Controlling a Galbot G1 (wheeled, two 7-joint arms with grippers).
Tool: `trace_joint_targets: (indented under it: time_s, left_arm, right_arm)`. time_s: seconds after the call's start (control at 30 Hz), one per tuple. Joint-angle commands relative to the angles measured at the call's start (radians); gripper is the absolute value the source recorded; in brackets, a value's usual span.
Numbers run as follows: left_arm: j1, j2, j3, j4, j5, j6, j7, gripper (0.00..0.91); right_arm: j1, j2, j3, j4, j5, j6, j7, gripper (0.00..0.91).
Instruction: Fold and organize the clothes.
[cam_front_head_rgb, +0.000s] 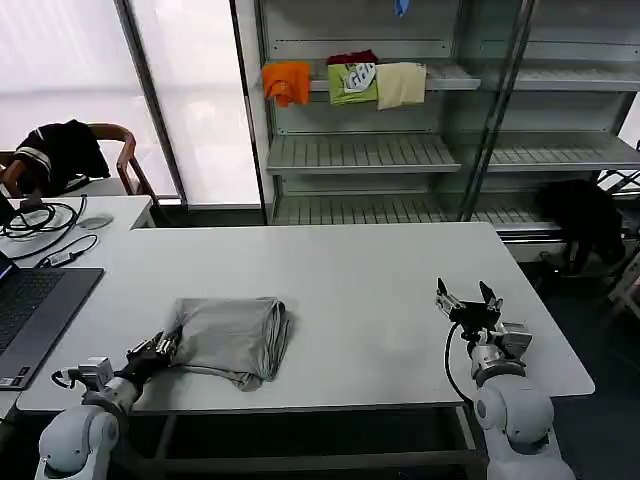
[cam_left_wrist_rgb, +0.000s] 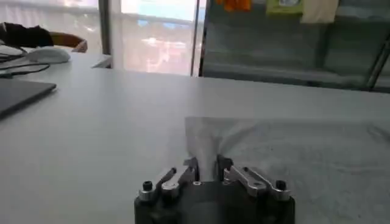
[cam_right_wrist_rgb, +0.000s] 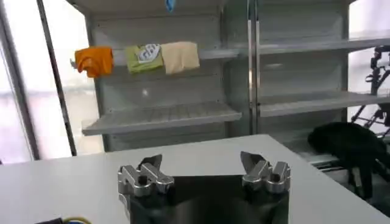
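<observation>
A: Grey cloth, was it; where did the shirt (cam_front_head_rgb: 232, 340) lie from the left gripper (cam_front_head_rgb: 163, 347)?

B: Straight ahead of it and toward the robot's right, folded into 1 bundle on the white table (cam_front_head_rgb: 380, 290); the gripper's 2 fingers (cam_left_wrist_rgb: 190, 170) were pinched together on the near-left edge of the fabric (cam_left_wrist_rgb: 292, 158), which puckered up between them.

A: And its long axis?

B: Roughly away from the gripper along the table's near edge; hard to say more exactly.

A: The right gripper (cam_front_head_rgb: 468, 303)?

B: Well apart on the far side of the bundle, jaws spread wide, holding nothing; the left was plainly nearer, so I judged any coming pull or fold was its to make.
</observation>
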Motion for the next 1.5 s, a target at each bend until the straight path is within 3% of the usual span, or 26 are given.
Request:
trace_joint_targets:
  time_s: [0.03,0.2,0.37,0.57,0.67,0.87,1.07,1.2,1.5]
  left_arm:
    - [-0.001,0.003,-0.031,-0.005,0.019,-0.069,0.013,0.000]
    - [-0.024,0.090,-0.160,-0.040,0.134,-0.121,0.034,0.000]
    - [-0.065,0.306,-0.302,-0.047,0.401,-0.172,0.095,0.000]
    - [-0.105,0.483,-0.341,-0.063,0.383,-0.111,0.141,0.010]
    - [-0.113,0.501,-0.329,-0.097,0.346,-0.074,0.143,0.020]
    - [-0.041,0.330,-0.215,-0.200,0.399,-0.076,0.146,0.020]
    - [0.008,0.026,0.078,-0.187,0.598,-0.142,0.098,0.030]
    - [-0.010,-0.113,0.269,-0.163,0.603,-0.126,0.031,0.030]
    - [-0.160,-0.196,0.537,-0.096,0.323,-0.069,-0.190,0.030]
  right_arm:
    - [0.003,-0.004,-0.003,0.002,0.002,0.001,0.002,0.907]
    - [0.006,-0.006,-0.004,0.002,0.006,0.001,0.002,0.907]
    - [0.014,-0.005,-0.009,-0.020,0.011,0.010,-0.002,0.907]
    - [0.017,-0.001,-0.014,-0.043,0.020,0.024,-0.004,0.907]
    - [0.014,-0.002,-0.012,-0.054,0.023,0.034,-0.006,0.907]
    - [-0.008,-0.016,0.001,-0.070,0.032,0.057,-0.010,0.907]
    - [-0.028,-0.040,0.027,-0.081,0.052,0.065,-0.011,0.907]
    - [-0.038,-0.052,0.038,-0.083,0.058,0.067,-0.011,0.907]
    - [-0.053,-0.059,0.056,-0.050,0.059,0.058,-0.008,0.907]
